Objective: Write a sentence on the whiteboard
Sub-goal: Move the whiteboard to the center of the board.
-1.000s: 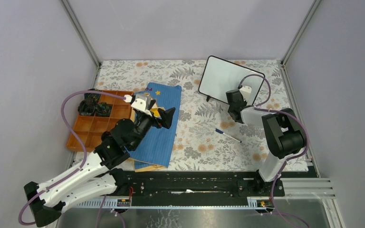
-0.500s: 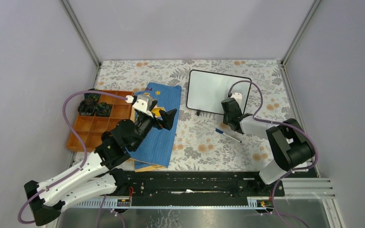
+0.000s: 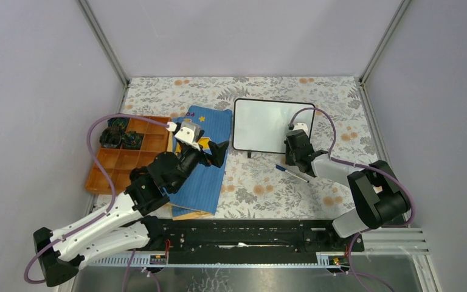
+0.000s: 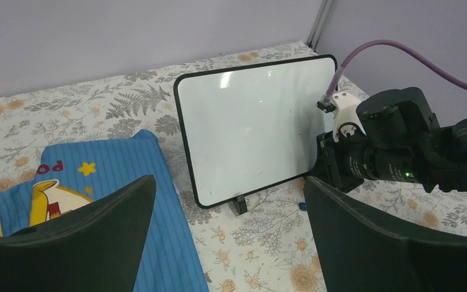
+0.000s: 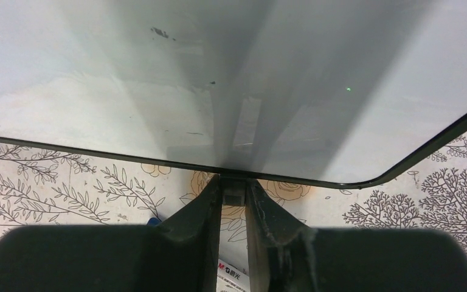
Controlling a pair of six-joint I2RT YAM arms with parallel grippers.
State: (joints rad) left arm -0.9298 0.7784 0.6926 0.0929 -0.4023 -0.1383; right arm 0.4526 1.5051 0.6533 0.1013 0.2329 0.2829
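- Our right gripper (image 5: 234, 187) is pinching a small black foot at the lower edge of the whiteboard (image 3: 261, 125), its fingers (image 5: 204, 210) nearly together.
- The board rises straight ahead of those fingers, tilted back, with its face towards the arms. Its surface is white with a few faint specks.
- A blue pen (image 3: 292, 173) lies on the floral cloth (image 3: 261, 191) just under and behind this gripper.
- Our left gripper (image 4: 228, 188) is spread wide and holds nothing.
- The blue towel (image 3: 202, 185) lies directly beneath it. The board stands ahead of it and apart.
- The orange tray (image 3: 118, 163) sits off to its left.
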